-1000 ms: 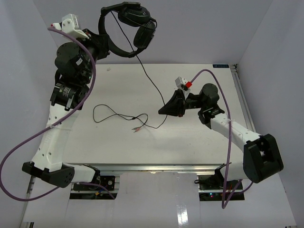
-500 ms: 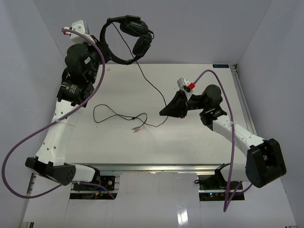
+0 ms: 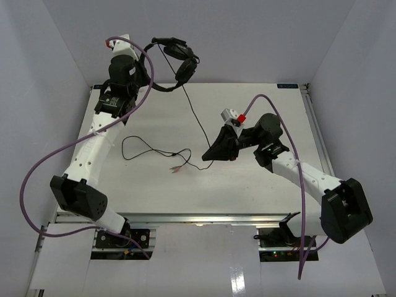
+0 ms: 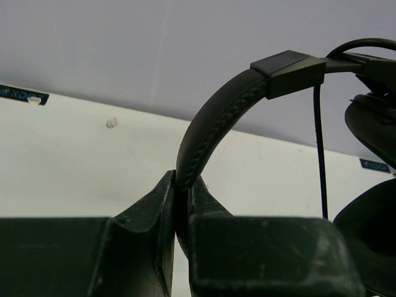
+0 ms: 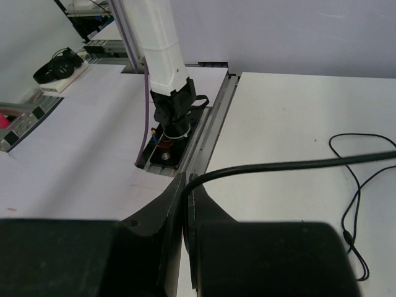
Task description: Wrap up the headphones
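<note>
At upper left, grips headphones [image 3: 184,68] by the headband [image 4: 213,120] in left gripper [image 4: 183,192], above table [image 3: 260,111]. Pinches cable [image 5: 291,164] in right gripper [image 5: 187,189] at centre, seemingly taut. Keep tension; wind even turns round headband.

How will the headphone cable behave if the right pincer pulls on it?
Probably floppy: the cable lies in loose curls on the table. Likely light, so pulling with the right pincer should drag those curls along. It looks thin and smooth, so it may slide through the shut jaws.
</note>
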Action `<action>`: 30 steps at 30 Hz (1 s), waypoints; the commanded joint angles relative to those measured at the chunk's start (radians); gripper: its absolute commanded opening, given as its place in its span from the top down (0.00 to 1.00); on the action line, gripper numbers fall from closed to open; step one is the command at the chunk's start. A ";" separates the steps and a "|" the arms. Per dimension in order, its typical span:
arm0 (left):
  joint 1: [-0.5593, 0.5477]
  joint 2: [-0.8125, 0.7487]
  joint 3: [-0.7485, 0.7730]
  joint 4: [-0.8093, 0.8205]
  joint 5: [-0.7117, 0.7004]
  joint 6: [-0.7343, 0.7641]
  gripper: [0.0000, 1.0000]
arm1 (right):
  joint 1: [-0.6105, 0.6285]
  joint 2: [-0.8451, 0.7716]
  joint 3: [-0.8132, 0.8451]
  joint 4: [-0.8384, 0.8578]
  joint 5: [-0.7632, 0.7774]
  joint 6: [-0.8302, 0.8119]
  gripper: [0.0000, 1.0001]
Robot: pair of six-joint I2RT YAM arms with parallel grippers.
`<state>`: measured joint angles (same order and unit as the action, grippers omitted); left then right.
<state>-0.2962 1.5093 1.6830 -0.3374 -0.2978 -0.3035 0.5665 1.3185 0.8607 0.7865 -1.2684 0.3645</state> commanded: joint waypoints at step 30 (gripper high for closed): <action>0.012 0.124 0.157 0.071 0.016 -0.113 1.00 | 0.249 0.174 0.097 0.452 0.011 0.385 0.73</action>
<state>-0.2910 1.6541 1.7674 -0.3226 -0.2770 -0.3637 0.7890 1.4829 0.9226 1.1224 -1.2660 0.6935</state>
